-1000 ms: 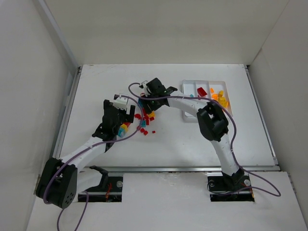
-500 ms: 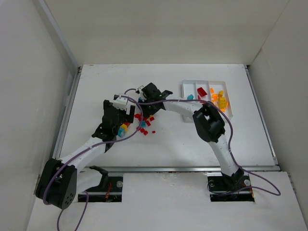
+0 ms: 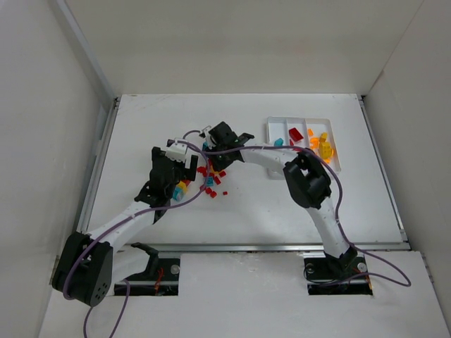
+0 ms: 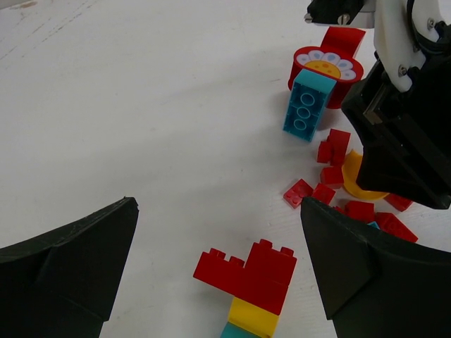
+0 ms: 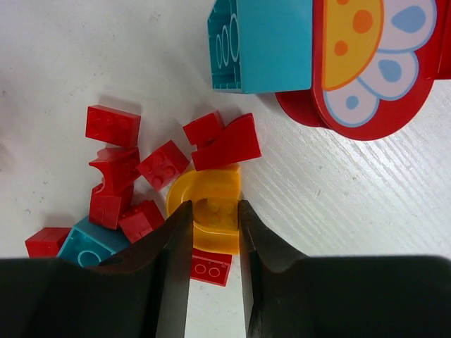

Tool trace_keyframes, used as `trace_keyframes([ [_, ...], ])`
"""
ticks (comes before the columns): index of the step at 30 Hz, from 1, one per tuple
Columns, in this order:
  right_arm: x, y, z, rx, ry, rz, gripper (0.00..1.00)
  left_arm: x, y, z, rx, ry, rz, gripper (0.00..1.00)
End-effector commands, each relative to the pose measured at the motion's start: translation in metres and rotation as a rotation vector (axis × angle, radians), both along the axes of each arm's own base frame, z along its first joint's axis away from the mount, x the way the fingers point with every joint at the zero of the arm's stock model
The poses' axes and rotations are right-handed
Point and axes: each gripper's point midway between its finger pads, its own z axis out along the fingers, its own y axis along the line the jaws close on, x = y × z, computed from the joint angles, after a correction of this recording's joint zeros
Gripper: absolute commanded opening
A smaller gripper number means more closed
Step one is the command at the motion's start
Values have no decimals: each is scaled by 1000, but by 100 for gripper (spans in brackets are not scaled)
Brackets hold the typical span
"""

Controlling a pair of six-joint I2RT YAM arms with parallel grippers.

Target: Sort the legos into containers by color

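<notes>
1. The right gripper (image 5: 213, 224) was clamped on a yellow arch piece (image 5: 210, 201), which lay on the surface (image 5: 84, 42) inside the loose pile.
2. Small red bricks (image 5: 113, 125) crowded the arch. A large teal brick (image 5: 264, 42) and a red flower piece (image 5: 373, 70) lay just beyond it.
3. The left gripper (image 4: 218, 208) hung with jaws wide apart and empty over a joined red, yellow and teal stack (image 4: 248, 274).
4. Well to the right, the white tray (image 3: 299, 120) held a few red pieces (image 3: 294, 132), a cluster of orange-yellow ones (image 3: 324, 146) and what looked like one teal piece (image 3: 279, 141).
5. The sort seemed only partly done. Most legos, chiefly red, remained unsorted on the surface.
</notes>
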Motion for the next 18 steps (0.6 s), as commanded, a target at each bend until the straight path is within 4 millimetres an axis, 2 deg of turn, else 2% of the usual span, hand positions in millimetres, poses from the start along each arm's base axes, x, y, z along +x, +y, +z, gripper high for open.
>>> trace_keyframes([
  [1, -14, -8, -10, -8, 56, 0, 0, -1, -1, 8, -18, -37, -8, 100],
  [4, -4, -21, -9, 30, 78, -55, 0, -1, -1, 8, -18, -37, -8, 100],
  [5, 7, -26, 0, 59, 67, -69, 0, -1, -1, 8, -18, -37, -8, 100],
  [9, 20, -48, 13, 108, 57, -129, 0, -1, -1, 8, -18, -37, -8, 100],
  [11, 29, -52, 33, 151, 25, -148, 0, -1, -1, 8, -18, -37, -8, 100],
  [13, 31, -60, 37, 167, 23, -156, 0, -1, -2, 8, -20, -36, -17, 100],
  [14, 38, -63, 46, 194, 9, -160, 0, -1, -2, 8, -20, -36, -17, 100],
  [18, 46, -78, 46, 210, 19, -206, 0, -1, -2, 8, -20, -36, -17, 100],
])
